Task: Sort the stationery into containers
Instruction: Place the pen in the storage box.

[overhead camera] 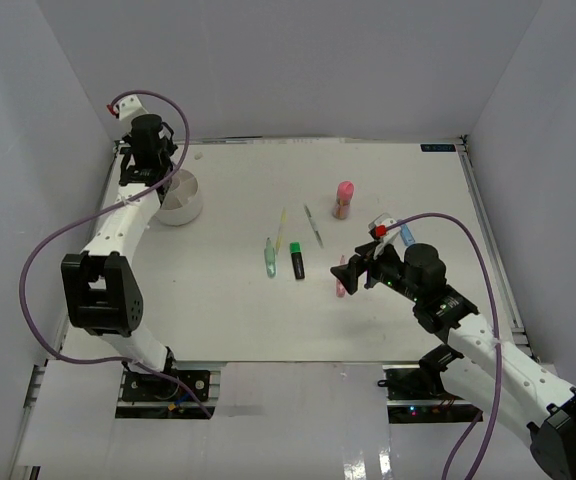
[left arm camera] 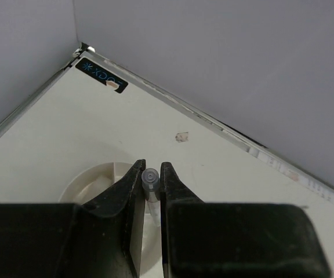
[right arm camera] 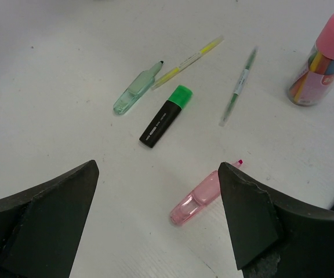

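My left gripper (overhead camera: 158,176) hangs over the round white organiser cup (overhead camera: 180,203) at the back left. In the left wrist view it (left arm camera: 151,167) is shut on a thin pen with a clear cap (left arm camera: 151,178), held above the cup (left arm camera: 91,180). My right gripper (overhead camera: 354,270) is open well above the pink marker (overhead camera: 341,279). In the right wrist view the pink marker (right arm camera: 203,198) lies on the table between its spread fingers (right arm camera: 157,168). A pale green marker (right arm camera: 134,90), green-capped black marker (right arm camera: 166,116), yellow thin pen (right arm camera: 193,55) and green thin pen (right arm camera: 238,87) lie beyond.
A pink tube of pens (overhead camera: 344,198) stands at mid-back. A red-capped marker (overhead camera: 378,229) and a blue-capped marker (overhead camera: 406,236) lie behind my right arm. White walls close in the table on three sides.
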